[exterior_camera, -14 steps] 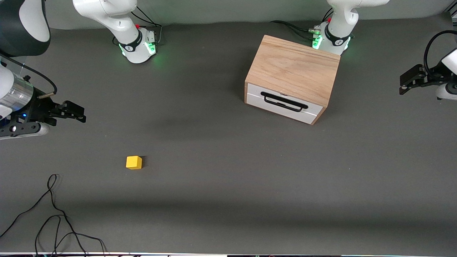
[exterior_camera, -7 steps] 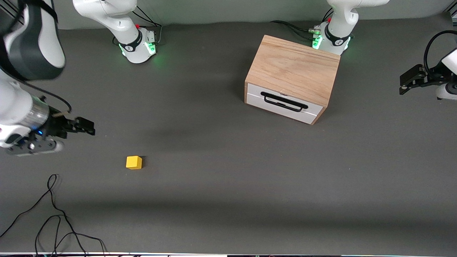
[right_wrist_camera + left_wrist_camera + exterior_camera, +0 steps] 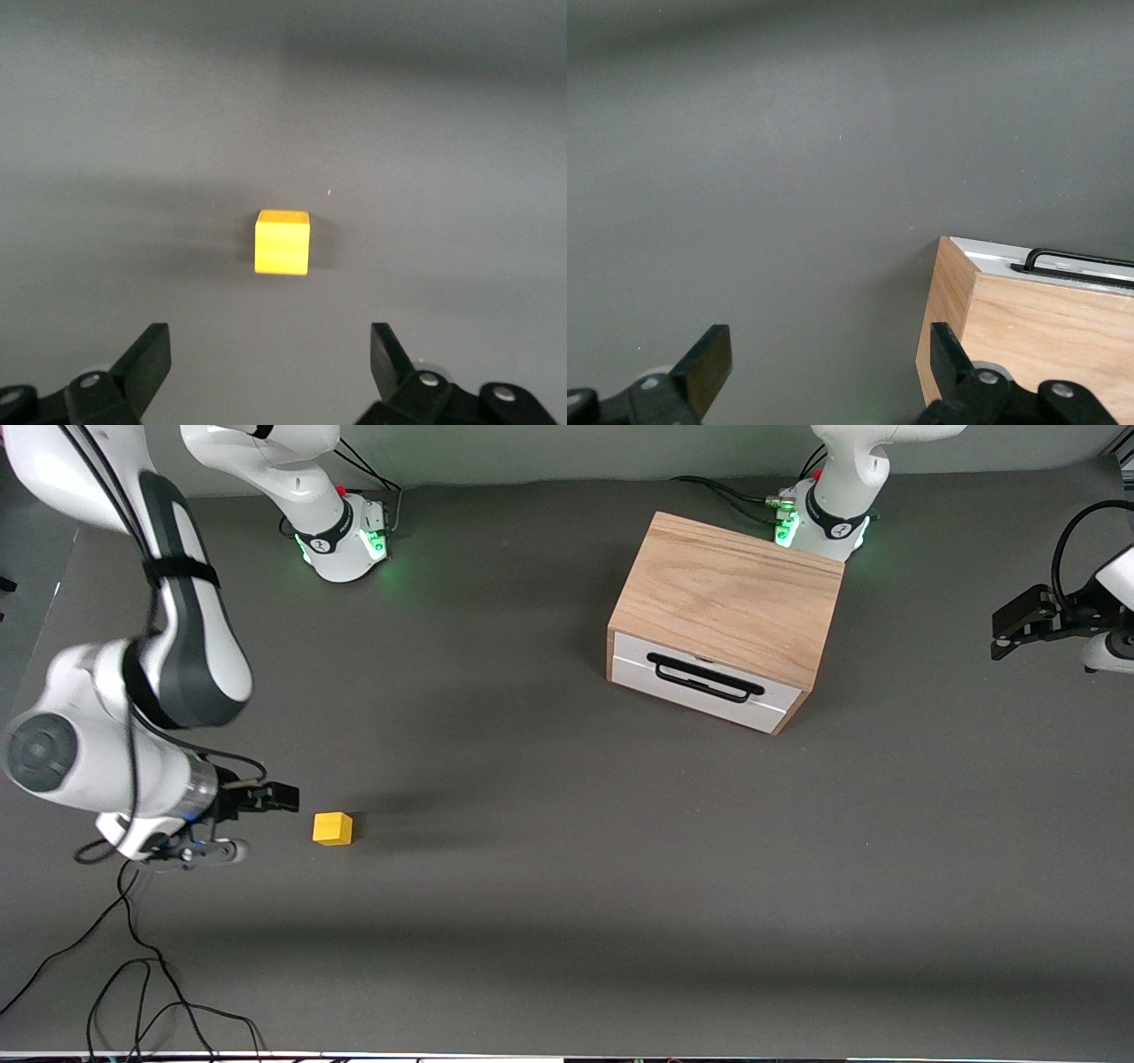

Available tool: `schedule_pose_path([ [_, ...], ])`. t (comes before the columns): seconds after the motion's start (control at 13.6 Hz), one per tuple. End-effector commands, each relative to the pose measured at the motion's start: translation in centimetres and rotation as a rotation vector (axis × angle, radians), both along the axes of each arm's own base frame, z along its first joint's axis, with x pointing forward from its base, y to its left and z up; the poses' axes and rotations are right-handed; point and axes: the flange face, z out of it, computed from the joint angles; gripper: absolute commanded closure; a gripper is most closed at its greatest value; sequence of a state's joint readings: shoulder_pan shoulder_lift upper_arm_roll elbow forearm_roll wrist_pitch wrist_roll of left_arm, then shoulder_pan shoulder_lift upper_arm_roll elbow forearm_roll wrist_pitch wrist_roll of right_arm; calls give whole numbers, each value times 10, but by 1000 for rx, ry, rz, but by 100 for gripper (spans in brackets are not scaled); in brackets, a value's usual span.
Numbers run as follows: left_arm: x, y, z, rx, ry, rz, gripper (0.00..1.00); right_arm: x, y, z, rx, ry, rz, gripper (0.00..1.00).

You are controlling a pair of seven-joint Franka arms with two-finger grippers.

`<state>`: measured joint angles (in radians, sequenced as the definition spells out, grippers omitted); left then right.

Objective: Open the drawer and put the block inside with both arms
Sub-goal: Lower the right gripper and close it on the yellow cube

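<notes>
On the dark grey table (image 3: 567,850), toward the left arm's end, I see the light oak wooden box (image 3: 731,593) with its white-fronted drawer (image 3: 700,682) shut, black bar handle (image 3: 704,677) untouched. My left gripper (image 3: 828,372) waits spread high above the table, well off to the side of that box. My right gripper (image 3: 266,367), jaws wide, is still well above the table, coming down toward the small yellow cube (image 3: 283,242), toward the right arm's end. I'd centre the fingers around it, descend squarely, then close gently.
</notes>
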<state>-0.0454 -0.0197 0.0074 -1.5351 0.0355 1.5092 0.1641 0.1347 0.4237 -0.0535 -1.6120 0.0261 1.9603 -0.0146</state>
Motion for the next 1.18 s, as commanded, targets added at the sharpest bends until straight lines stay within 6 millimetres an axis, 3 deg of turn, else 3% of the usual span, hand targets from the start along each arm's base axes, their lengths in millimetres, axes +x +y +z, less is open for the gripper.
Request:
schedule_pose_path([
  [0.0, -3, 1, 5, 0, 4, -12, 0, -2, 1, -40, 11, -24, -30, 0],
  [0.22, -3, 1, 5, 0, 2, -12, 0, -14, 0, -87, 34, -54, -55, 0],
  [0.51, -3, 1, 5, 0, 4, -12, 0, -30, -3, -133, 41, -79, -76, 0],
  [0.81, -3, 1, 5, 0, 4, -12, 0, -32, -1, -163, 51, -90, -131, 0],
  [0.88, -3, 1, 5, 0, 4, -12, 0, -33, 10, -165, 50, -94, -132, 0],
  [1.1, -3, 1, 5, 0, 4, -12, 0, -32, 12, -178, 48, -111, -134, 0],
])
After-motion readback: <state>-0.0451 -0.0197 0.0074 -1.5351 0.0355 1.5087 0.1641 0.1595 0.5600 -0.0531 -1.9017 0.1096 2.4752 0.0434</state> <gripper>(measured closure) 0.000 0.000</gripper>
